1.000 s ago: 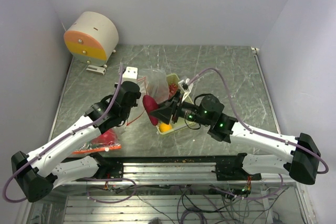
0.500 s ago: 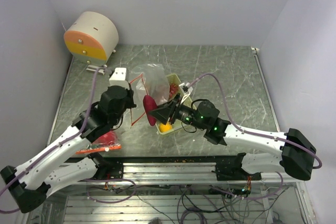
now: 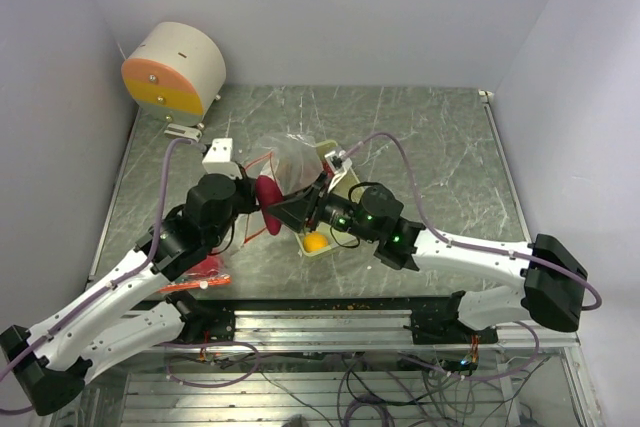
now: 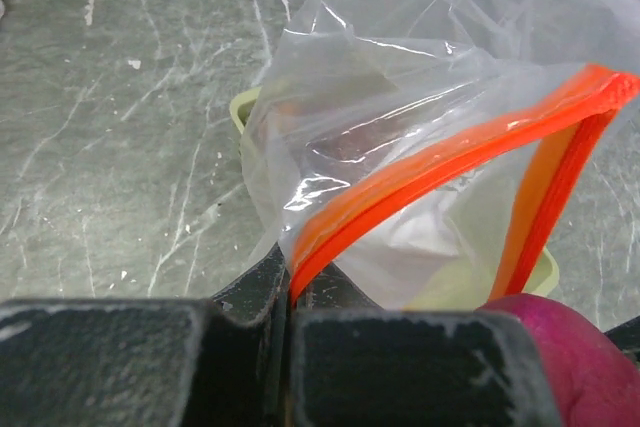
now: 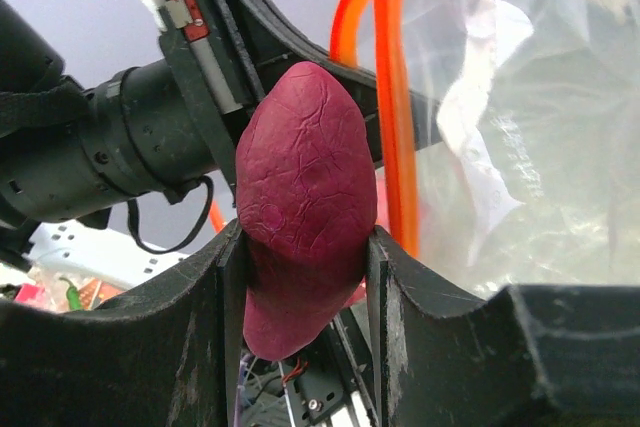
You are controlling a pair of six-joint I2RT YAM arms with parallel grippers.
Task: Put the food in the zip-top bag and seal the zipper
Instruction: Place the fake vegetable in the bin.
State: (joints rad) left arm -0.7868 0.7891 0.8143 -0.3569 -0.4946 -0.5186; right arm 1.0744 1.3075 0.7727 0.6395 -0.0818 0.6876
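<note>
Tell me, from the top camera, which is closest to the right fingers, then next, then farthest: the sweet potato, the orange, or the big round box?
1. Sweet potato: gripped between the right fingers, mid-table.
2. Orange: in the tray, a little nearer the robot's bases.
3. Round box: far off at the back left.
</note>
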